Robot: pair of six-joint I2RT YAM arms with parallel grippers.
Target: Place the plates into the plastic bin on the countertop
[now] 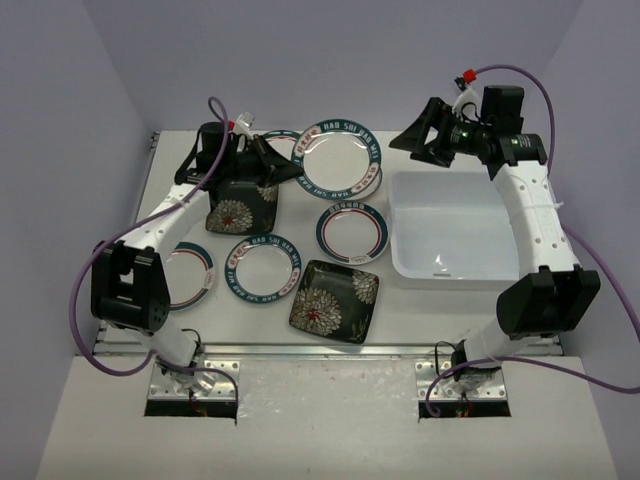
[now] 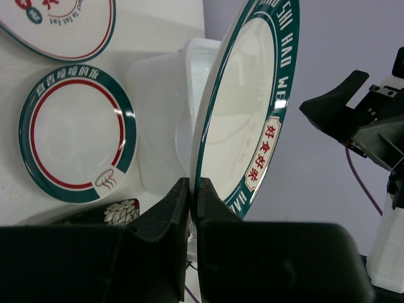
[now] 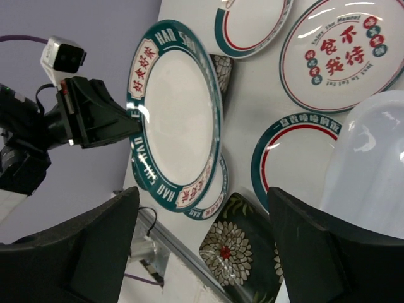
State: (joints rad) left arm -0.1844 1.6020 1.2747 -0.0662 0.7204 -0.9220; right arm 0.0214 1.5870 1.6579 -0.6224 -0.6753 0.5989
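Top external view: I'm watching my left hand [image 1: 287,170] clamping the rim of a round white teal-rimmed plate [image 1: 340,158], holding it tilted at 12 o'clock. My right hand [image 1: 420,140] is hanging wide open, empty, at 1 o'clock. A white translucent plastic bin [image 1: 455,278] is sitting on the desk [image 1: 420,312] at 3 o'clock.

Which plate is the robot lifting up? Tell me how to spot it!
Find the white plastic bin on the right. Just left of its far corner, the left pincer pinches a plate by its rim. It's the only one lifted off the table, with white letters on its teal rim.
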